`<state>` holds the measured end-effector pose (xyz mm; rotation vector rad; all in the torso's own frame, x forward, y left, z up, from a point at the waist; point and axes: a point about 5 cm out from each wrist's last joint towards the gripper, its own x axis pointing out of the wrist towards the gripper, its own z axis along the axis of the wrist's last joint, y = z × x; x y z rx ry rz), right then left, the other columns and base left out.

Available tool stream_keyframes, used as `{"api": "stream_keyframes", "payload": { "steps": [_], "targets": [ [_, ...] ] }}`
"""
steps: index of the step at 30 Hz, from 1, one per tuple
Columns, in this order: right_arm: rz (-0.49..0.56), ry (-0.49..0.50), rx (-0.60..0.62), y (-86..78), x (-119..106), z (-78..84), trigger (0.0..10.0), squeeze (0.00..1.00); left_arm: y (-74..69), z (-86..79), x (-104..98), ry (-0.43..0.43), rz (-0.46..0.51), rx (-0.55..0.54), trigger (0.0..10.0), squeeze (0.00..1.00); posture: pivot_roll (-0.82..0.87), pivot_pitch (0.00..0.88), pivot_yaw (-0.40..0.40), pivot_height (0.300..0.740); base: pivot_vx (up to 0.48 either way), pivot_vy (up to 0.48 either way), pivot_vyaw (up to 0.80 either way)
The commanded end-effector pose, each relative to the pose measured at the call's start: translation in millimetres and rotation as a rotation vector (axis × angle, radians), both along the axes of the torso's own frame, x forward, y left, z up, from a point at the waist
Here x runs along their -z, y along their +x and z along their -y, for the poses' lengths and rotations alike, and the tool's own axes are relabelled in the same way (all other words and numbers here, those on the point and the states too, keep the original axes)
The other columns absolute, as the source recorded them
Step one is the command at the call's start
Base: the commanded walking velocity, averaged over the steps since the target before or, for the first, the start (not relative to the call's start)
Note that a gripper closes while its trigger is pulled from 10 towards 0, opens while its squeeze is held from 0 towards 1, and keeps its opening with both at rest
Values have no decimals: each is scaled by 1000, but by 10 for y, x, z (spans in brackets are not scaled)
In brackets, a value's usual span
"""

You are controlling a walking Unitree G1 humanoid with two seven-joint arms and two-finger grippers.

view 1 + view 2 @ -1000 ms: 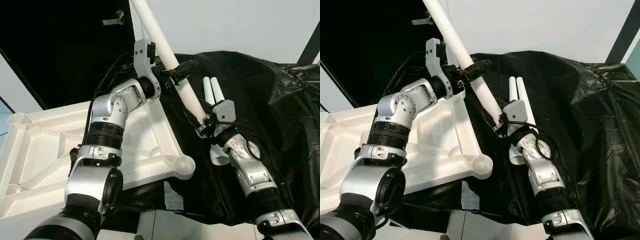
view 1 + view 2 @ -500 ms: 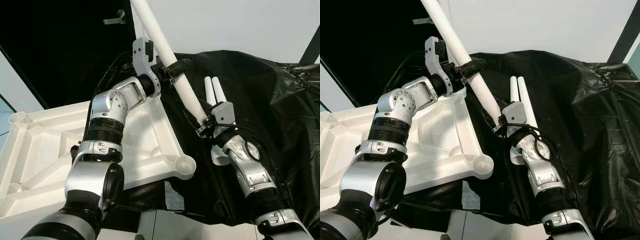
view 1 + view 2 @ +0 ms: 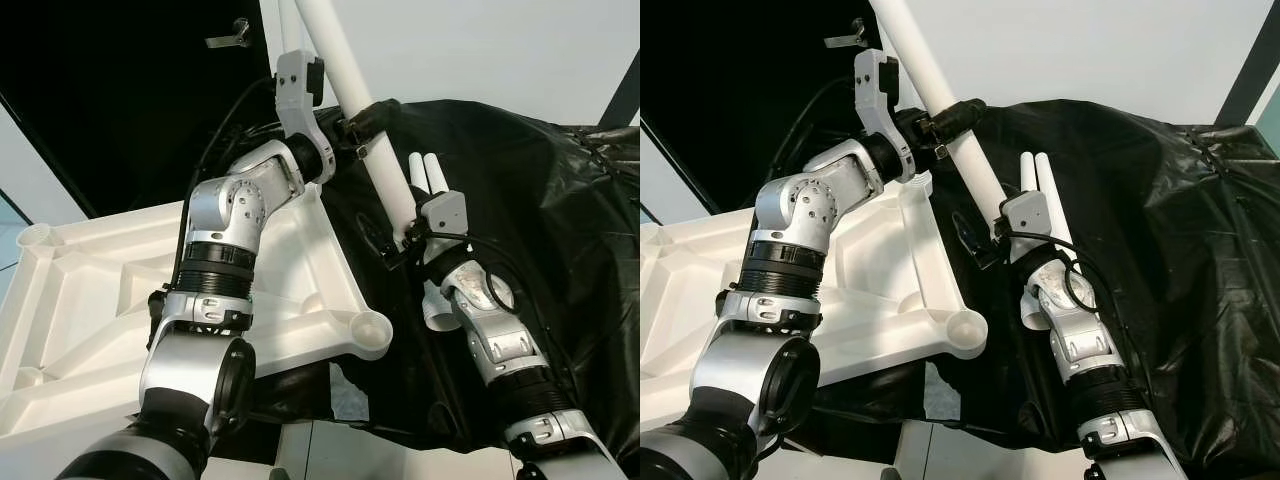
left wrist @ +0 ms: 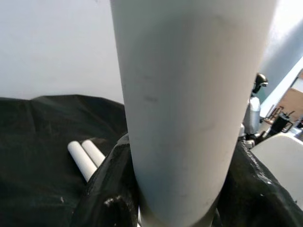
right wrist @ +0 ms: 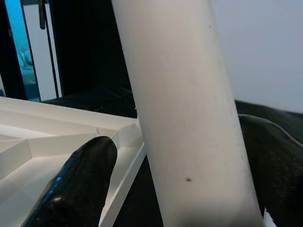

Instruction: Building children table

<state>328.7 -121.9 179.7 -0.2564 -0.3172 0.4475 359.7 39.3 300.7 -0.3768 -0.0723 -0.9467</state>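
1. Grippers came first: the left gripper [image 3: 362,125] was clamped around a long white table leg [image 3: 352,95] high on the tube, its black fingers [image 4: 106,198] wrapped on either side of it with no gap showing.
2. The right gripper [image 3: 392,240] met the same leg at its lower end; in the right wrist view one black finger [image 5: 75,182] stood beside the tube with a wide gap between them, so that grip was not closed on the leg but merely bracketing it.
3. The leg slanted steeply, its top running out of the head views and its lower end hanging over the black plastic sheet [image 3: 540,220], clear of the tabletop.
4. The white tabletop [image 3: 90,300] lay upside down to the robot's left, ribs facing up, partly resting on the black sheet.
5. Its near corner socket [image 3: 368,327] stood open with no leg in it, and a far corner socket [image 3: 33,237] looked likewise unfilled.
6. Two spare legs [image 3: 428,172] lay side by side on the sheet just behind the right wrist.
7. Judged from this, assembly was at an early stage: one leg appeared seated, another was in hand, and it still needed bringing upright over a socket and pressing in before the others followed.
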Motion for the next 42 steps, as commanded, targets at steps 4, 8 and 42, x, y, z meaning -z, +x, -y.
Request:
{"api": "stream_keyframes", "payload": {
  "steps": [4, 8, 42],
  "targets": [
    [-43, -24, -11, 65, -84, -89, 10000, 0, -192, 204, -66, 32, 135, 36, 10000, 0, -7, 0, 77, 740, 0, 0, 0],
    [-70, -49, 12, 117, -121, -103, 10000, 0, -281, 294, -46, 67, 204, 18, 10000, 0, -7, 0, 77, 740, 0, 0, 0],
    [-149, -137, 28, 142, -217, -118, 4078, 0, -437, 505, 36, 159, 325, -33, 10000, 839, -13, 0, 75, 740, 0, 0, 0]
  ]
}}
